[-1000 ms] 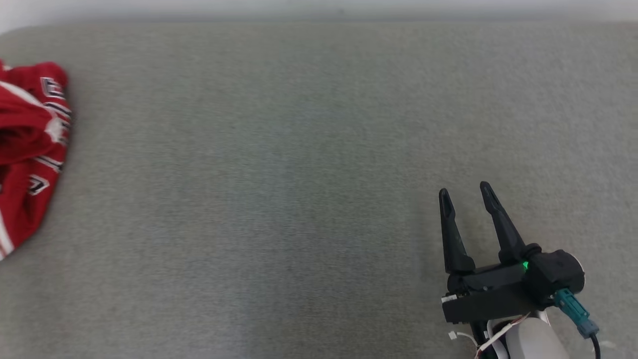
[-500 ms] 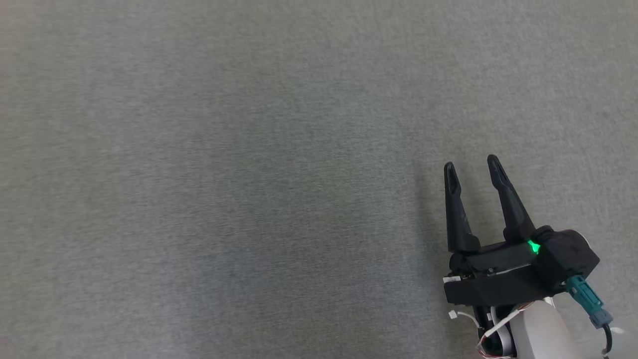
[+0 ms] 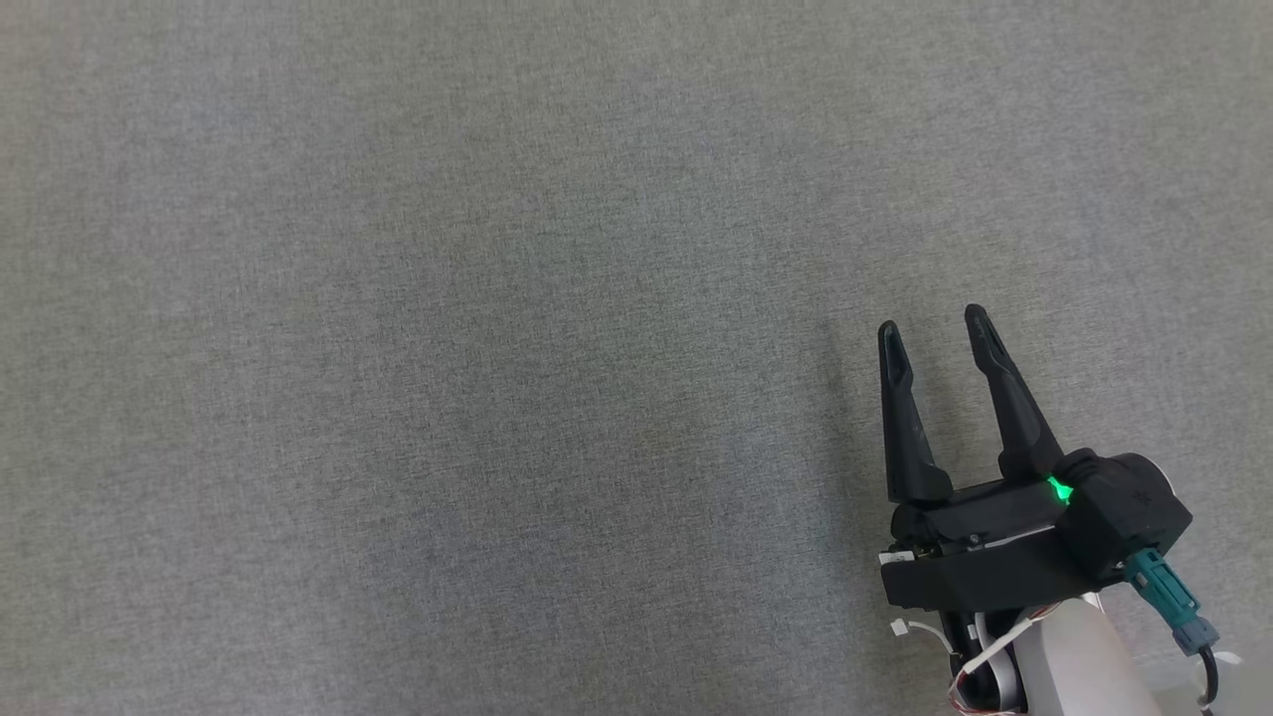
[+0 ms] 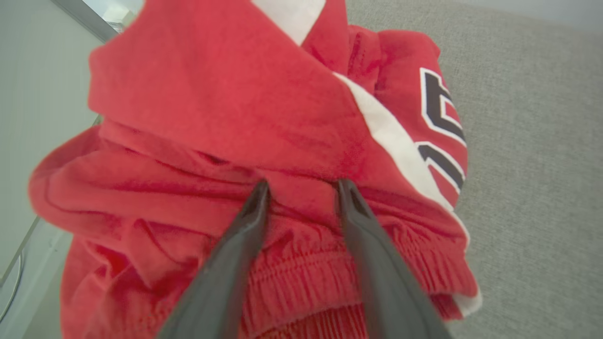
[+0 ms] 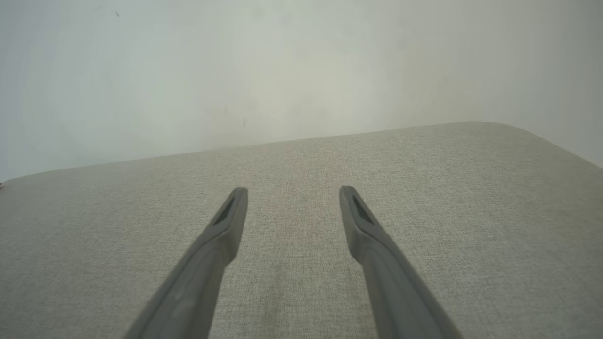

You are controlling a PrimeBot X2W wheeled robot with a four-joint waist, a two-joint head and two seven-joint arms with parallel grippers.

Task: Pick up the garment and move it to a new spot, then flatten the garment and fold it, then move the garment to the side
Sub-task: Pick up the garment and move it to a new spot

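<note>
The garment point(image 4: 226, 108) is a crumpled red piece with white stripes, black lettering and a ribbed elastic hem, bunched on the grey fabric surface point(image 4: 527, 188). In the left wrist view my left gripper point(image 4: 302, 184) has its fingertips pressed into the folds just above the hem. Its jaws stand apart, with a ridge of red cloth between them. My right gripper point(image 3: 931, 325) rests over bare grey surface at the lower right of the head view. It is open with nothing between its fingers point(image 5: 226, 221).
The grey fabric surface point(image 3: 398, 348) stretches wide in the head view. A pale wall point(image 5: 282, 70) rises behind its far edge in the right wrist view. Beside the garment, the surface's edge and a pale drop point(image 4: 28, 94) lie at the left.
The head camera has swung, so the red garment slid off the left edge of its picture. The right gripper sits a little higher in that view, still open.
</note>
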